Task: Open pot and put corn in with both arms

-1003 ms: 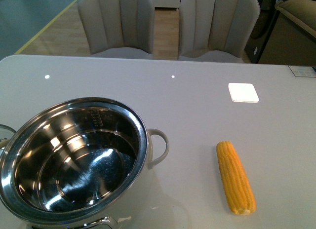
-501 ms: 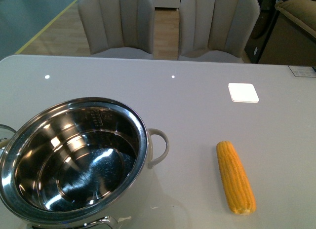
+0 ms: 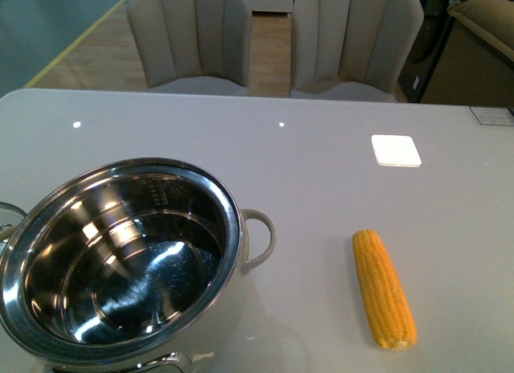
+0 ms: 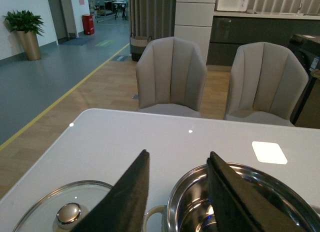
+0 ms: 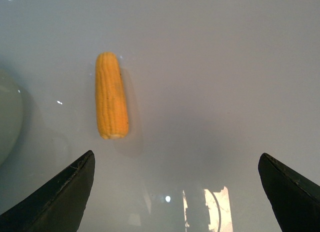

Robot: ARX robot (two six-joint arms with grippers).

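The shiny steel pot (image 3: 48,228) stands open and empty at the front left of the white table, one pale loop handle (image 3: 259,238) facing right. Its glass lid (image 4: 35,212) with a silver knob (image 4: 68,213) lies flat on the table left of the pot (image 4: 240,177). The yellow corn (image 3: 383,288) lies on the table to the pot's right, tapered end away from me. My left gripper (image 4: 177,159) is open and empty high over the table's near side, short of the pot. My right gripper (image 5: 176,162) is wide open and empty above bare table, with the corn (image 5: 111,95) ahead of its left finger.
Two beige chairs (image 3: 193,35) stand behind the table's far edge. A bright white square patch (image 3: 395,150) shows on the tabletop at the right rear. Neither arm shows in the front view.
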